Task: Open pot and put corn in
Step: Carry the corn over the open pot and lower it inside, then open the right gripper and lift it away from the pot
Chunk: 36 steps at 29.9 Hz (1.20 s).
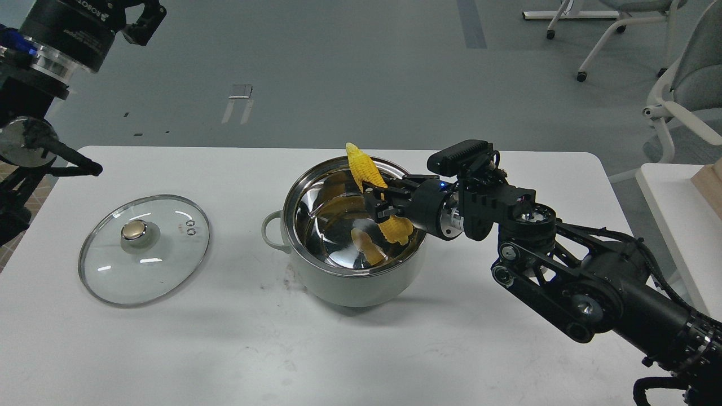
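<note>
White desk (pixel 237 349), largely bare. Pale grey-green pot (pixel 352 282) sits near centre, open, steel interior showing. Glass lid (pixel 144 248) with gold knob lies flat on the desk to the pot's left, well apart, so the opening step looks done.

Right arm reaches in from the right; right end effector (pixel 379 204) hangs over the pot's mouth, pinching the corn (pixel 369 175) near mid-length. Cob tilted: pointed tip up past the far rim, blunt end down inside the opening on the right side. A yellow reflection shows in the steel.

Left end effector (pixel 144 22) raised at top left, away from the work; spread wide.

Judgement: release step. Best lowered further and centred before letting go, since the cob is about as long as the pot is wide; a tilted drop could catch the rim.
</note>
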Each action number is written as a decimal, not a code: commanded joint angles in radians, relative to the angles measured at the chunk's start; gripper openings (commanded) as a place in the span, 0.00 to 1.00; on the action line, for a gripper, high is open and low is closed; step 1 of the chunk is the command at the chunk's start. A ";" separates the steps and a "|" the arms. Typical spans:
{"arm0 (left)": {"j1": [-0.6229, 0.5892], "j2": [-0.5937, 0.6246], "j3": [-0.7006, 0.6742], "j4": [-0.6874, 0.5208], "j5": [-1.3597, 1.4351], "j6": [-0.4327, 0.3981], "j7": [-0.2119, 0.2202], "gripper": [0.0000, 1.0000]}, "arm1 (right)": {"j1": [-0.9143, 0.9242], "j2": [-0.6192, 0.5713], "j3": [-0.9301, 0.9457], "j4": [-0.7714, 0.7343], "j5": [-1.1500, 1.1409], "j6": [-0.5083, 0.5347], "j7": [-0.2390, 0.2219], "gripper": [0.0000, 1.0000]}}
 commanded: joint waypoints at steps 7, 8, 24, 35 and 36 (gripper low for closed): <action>0.000 0.010 0.000 -0.001 -0.001 0.000 -0.001 0.98 | -0.023 0.026 -0.001 0.003 0.009 -0.008 0.007 0.93; 0.000 0.010 0.000 -0.001 -0.001 0.000 -0.001 0.98 | -0.023 0.026 -0.001 0.002 0.009 -0.008 0.007 0.96; -0.005 0.023 -0.002 -0.003 -0.001 0.000 0.001 0.98 | -0.029 0.077 0.476 0.049 0.220 -0.090 0.007 1.00; -0.017 0.016 -0.003 0.028 -0.004 0.000 0.004 0.98 | 0.060 0.063 0.749 -0.056 0.740 -0.084 0.028 1.00; -0.020 0.008 -0.003 0.040 -0.006 0.000 0.004 0.98 | 0.062 0.045 0.762 -0.093 0.793 -0.080 0.028 1.00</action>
